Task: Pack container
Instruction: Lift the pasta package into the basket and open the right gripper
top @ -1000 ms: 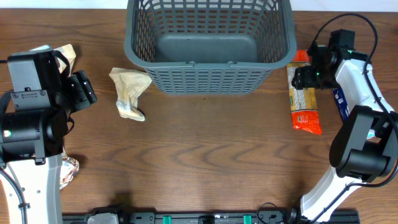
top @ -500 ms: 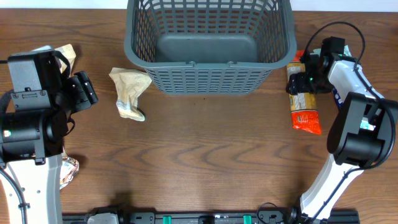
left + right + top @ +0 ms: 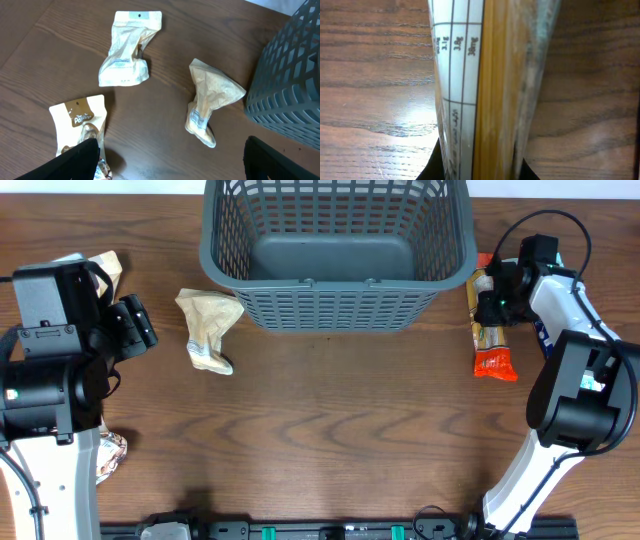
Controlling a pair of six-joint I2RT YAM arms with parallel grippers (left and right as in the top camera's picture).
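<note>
- From overhead we see the container (image 3: 330, 308) at the far side of the table (image 3: 330, 430), its back rim cut off by the frame.
- Just right of the container, the right gripper (image 3: 490, 305) is clamped on an orange packet (image 3: 493, 352) and pinches its upper part narrow. Its fingers are hard to tell from the dark wrist.
- Left of the container lies a crumpled beige packet (image 3: 208, 328). Further left is the left gripper (image 3: 140, 328), whose arm covers most of a pale packet (image 3: 108, 268) and a shiny packet (image 3: 110, 455).
- The left wrist view settles what overhead leaves unclear: the left fingers (image 3: 75, 160) stand wide apart around nothing.
- It also shows a white pouch (image 3: 127, 50) in full and a brown-labelled pouch (image 3: 80, 120) partly behind one finger. The container's lattice wall is cropped at the right.
- The right wrist view is filled by the orange packet, its printed panel turned sideways. Dark fingertips (image 3: 432, 167) squeeze it at the bottom edge, and the container falls outside this view.
</note>
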